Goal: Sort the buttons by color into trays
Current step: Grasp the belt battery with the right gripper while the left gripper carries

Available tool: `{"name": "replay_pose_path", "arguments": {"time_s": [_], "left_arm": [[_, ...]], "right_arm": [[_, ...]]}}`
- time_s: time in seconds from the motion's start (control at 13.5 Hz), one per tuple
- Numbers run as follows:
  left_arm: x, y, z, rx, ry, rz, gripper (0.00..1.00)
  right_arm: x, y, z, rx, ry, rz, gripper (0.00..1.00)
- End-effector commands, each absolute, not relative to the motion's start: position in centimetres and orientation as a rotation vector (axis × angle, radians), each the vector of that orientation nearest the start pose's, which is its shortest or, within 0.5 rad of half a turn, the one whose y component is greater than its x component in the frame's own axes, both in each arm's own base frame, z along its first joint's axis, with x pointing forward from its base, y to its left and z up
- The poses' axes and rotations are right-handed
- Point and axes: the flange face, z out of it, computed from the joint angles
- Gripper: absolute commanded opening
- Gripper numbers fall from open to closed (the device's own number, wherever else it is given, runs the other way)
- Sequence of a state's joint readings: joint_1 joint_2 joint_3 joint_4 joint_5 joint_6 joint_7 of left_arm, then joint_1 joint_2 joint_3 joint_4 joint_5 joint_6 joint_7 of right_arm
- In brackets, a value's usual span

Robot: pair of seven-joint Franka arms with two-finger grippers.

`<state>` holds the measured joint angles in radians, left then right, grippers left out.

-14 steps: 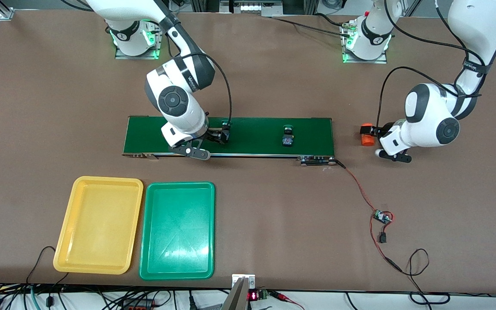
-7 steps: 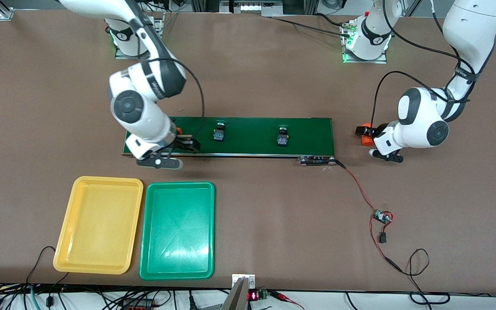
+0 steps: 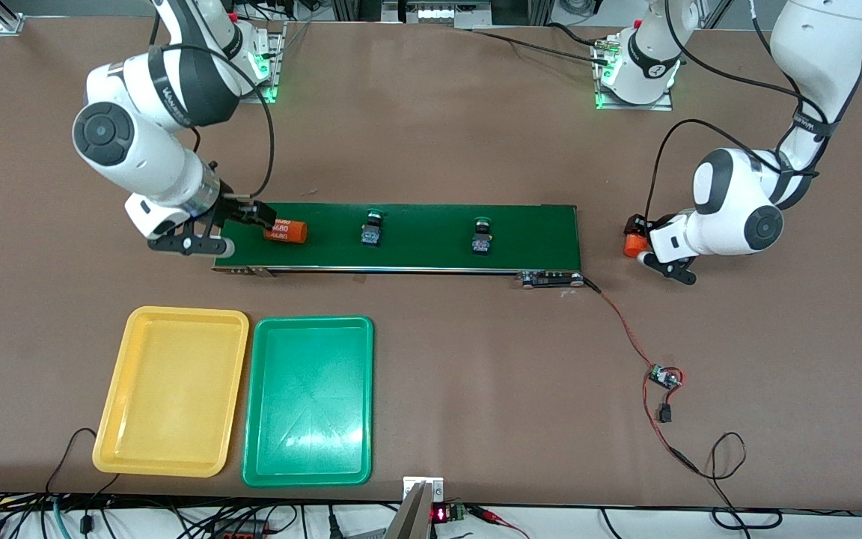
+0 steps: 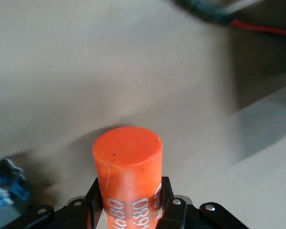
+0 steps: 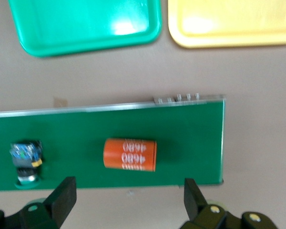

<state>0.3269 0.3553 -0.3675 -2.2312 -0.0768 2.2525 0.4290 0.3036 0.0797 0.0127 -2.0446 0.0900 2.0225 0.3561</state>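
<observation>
1. Front view:
   - Two buttons, one (image 3: pixel 372 229) and another (image 3: pixel 482 239), sit on the conveyor belt (image 3: pixel 431 243). Caps look green.
   - Yellow tray (image 3: pixel 113 442) and green tray (image 3: pixel 259 449) are nearer the camera and both empty, so no sorting is done yet.
   - Belt cylinder (image 3: pixel 285 230) lies at the right arm's end of the belt, w/ the right gripper (image 3: pixel 248 213) over that end.
   - Left gripper (image 3: pixel 640 247) is off the belt's other end, on the held cylinder (image 3: pixel 630 244).
2. Left wrist view: only here is the grip clear. Pads (image 4: pixel 96 205) press both sides of the held cylinder (image 4: pixel 127 162), prob. to feed it onto the belt.
3. Right wrist view:
   - Fingers (image 5: pixel 62 198) are spread wide w/ nothing between them.
   - Belt cylinder (image 5: pixel 130 154) reads "4680"; one button (image 5: pixel 25 160) is beside it.
   - Trays can be seen only in part from here, and those parts are empty.
</observation>
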Motion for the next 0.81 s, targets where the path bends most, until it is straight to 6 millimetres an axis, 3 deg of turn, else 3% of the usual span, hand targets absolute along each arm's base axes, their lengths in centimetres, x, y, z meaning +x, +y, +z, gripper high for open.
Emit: {"name": "replay_pose_path", "arguments": {"time_s": [0.0,0.22,0.3,0.44,0.59,0.74], "left_arm": [[52.4,-5.5,25.7,-3.2,0.862,0.403,0.0],[54.8,-11.5,30.1,-2.999,1.355,0.288,0.0],[54.7,-13.9,30.6,-2.948,1.469,0.267,0.0],[54.4,-18.3,30.6,-2.812,1.737,0.244,0.0],[54.0,-20.3,30.5,-2.709,1.895,0.227,0.0],[53.7,-22.9,30.9,-2.501,2.072,0.219,0.0]], "right_arm": [[49.6,16.2,39.4,-3.092,0.153,0.192,1.0],[49.5,16.8,39.8,-3.077,0.236,0.172,1.0],[49.1,18.5,39.9,-3.077,0.219,0.152,1.0],[48.9,19.8,40.1,-3.073,0.275,0.126,1.0],[49.3,21.0,39.1,-3.06,0.274,0.095,1.0],[49.5,21.2,38.2,-3.054,0.329,0.105,1.0]]}}
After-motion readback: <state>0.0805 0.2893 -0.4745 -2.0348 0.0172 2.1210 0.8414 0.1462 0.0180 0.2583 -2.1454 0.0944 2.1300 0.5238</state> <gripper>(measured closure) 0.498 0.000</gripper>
